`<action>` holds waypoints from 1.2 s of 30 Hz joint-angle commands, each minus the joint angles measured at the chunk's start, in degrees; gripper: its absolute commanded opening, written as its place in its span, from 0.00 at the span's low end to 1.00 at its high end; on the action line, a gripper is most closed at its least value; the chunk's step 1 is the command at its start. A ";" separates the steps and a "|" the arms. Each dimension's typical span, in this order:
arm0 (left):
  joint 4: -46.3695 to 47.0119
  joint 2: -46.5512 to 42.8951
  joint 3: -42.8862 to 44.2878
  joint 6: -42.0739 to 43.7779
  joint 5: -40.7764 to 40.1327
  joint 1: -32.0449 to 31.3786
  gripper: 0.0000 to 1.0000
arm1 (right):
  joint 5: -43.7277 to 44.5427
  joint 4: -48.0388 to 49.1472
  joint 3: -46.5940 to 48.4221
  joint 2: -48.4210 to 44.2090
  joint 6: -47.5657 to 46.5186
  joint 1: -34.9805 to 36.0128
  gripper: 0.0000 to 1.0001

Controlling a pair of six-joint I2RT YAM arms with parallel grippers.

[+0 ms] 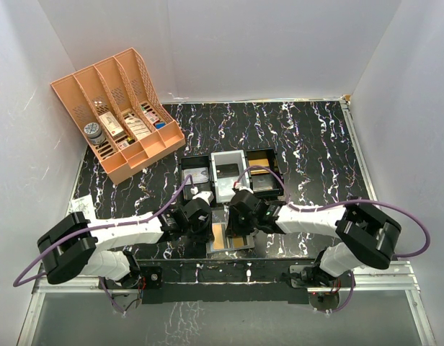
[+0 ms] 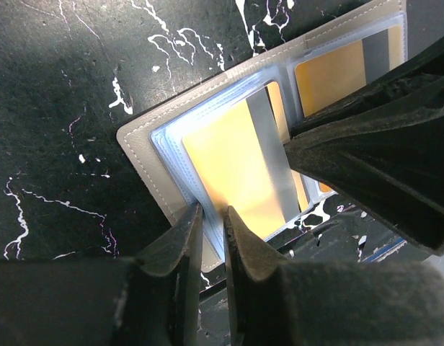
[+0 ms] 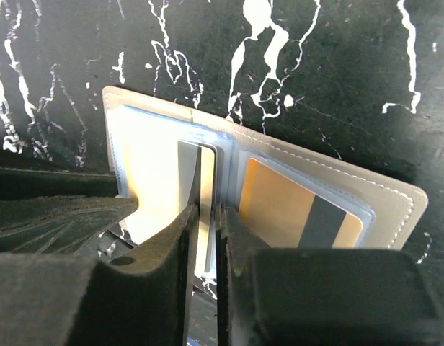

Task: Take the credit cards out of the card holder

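Right fingers [image 3: 195,225] pinch narrow on the right long edge of a gold credit card [image 3: 187,169] (its long side points straight away), lying in the open card holder [image 3: 395,198]; left fingers [image 2: 197,231] nip that holder's edge, flat on the surface [image 3: 316,72].

You will find no words or numbers here that can be read; the small boxes [image 1: 125,124] in the peach rack [image 1: 139,68] have labels on them, but the print is much too tiny to make out; the gold credit cards [image 2: 229,166] in the card holder [image 2: 146,144] show only a plain grey stripe; you can see no name, number or sign on their faces.
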 commanded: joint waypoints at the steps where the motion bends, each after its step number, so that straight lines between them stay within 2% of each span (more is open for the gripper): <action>1: 0.75 0.53 -0.71 -0.68 2.60 -1.25 0.07 | 9.73 -2.20 3.41 3.59 -0.27 3.32 0.08; 4: 0.09 -0.36 -1.28 -1.22 1.68 -1.25 0.08 | 10.44 -2.22 3.07 1.92 -0.10 3.33 0.00; 10: -1.51 -1.95 -1.35 -1.29 0.26 -1.23 0.11 | 11.24 -2.20 2.59 -0.95 -0.09 3.06 0.00; 14: -2.24 -2.15 -0.30 -0.64 0.23 -1.25 0.26 | 8.72 -0.42 1.67 -1.62 0.00 2.66 0.00; 18: -2.52 -2.82 1.46 -0.28 0.49 -1.25 0.35 | 6.74 2.53 -0.58 -3.23 1.91 2.00 0.06; 25: -5.31 -4.56 4.54 -1.48 -2.86 -1.20 0.45 | 0.34 10.35 -6.20 -7.35 4.45 -1.82 0.14; 31: -7.82 -7.51 5.72 -2.31 -5.12 -1.27 0.47 | -5.94 16.73 -10.10 -9.86 6.28 -4.80 0.17; 36: -2.45 -6.29 4.81 -1.97 -0.64 -1.19 0.39 | -6.90 18.25 -11.33 -10.08 7.24 -5.74 0.19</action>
